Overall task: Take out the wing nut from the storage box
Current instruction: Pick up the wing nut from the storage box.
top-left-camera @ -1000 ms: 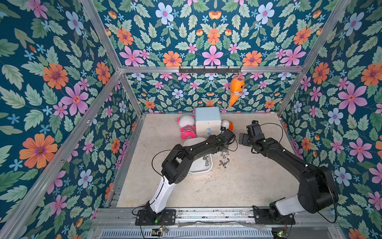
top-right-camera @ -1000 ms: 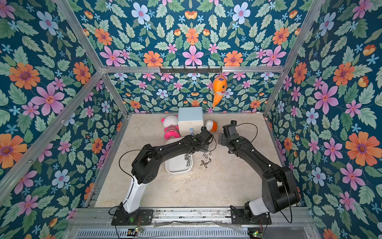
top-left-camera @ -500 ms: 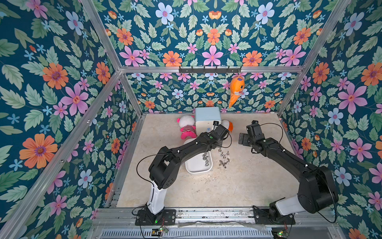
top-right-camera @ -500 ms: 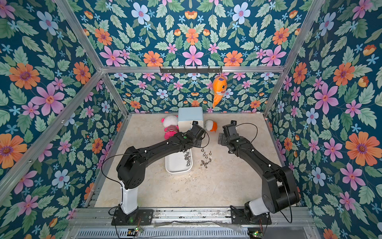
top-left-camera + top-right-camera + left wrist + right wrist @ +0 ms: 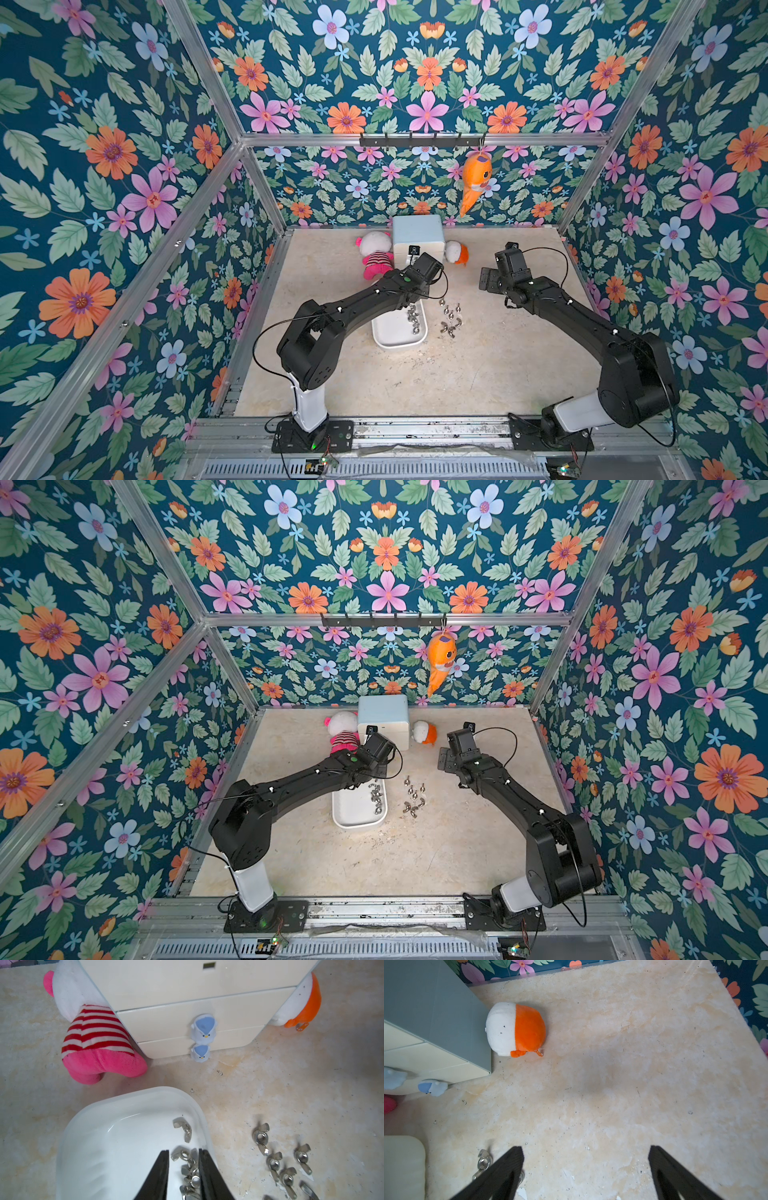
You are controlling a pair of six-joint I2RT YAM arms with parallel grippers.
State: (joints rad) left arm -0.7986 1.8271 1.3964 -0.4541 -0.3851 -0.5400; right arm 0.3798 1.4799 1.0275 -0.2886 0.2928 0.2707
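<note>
The storage box (image 5: 397, 337) (image 5: 353, 818) is a shallow white tray mid-table, its rim (image 5: 133, 1095) close in the left wrist view. Several silver wing nuts (image 5: 182, 1155) (image 5: 413, 318) lie heaped along one side of it. My left gripper (image 5: 184, 1152) hangs over that heap, open by a narrow gap with nothing gripped. In both top views the wrist hides its fingers. Several more wing nuts (image 5: 451, 320) (image 5: 413, 799) (image 5: 259, 1136) lie on the table beside the box. My right gripper (image 5: 585, 1153) (image 5: 485, 278) is wide open over bare table farther right.
A white drawer cabinet (image 5: 417, 232) (image 5: 187, 991) with a pale-blue top stands at the back. A pink striped plush (image 5: 374, 257) (image 5: 97, 1043) and an orange-white plush (image 5: 457, 252) (image 5: 517, 1028) flank it. An orange fish toy (image 5: 476, 178) hangs from the back rail.
My left arm has swung leftwards from above the loose wing nuts to above the storage box, its jaw gap unchanged. The right arm has not moved.
</note>
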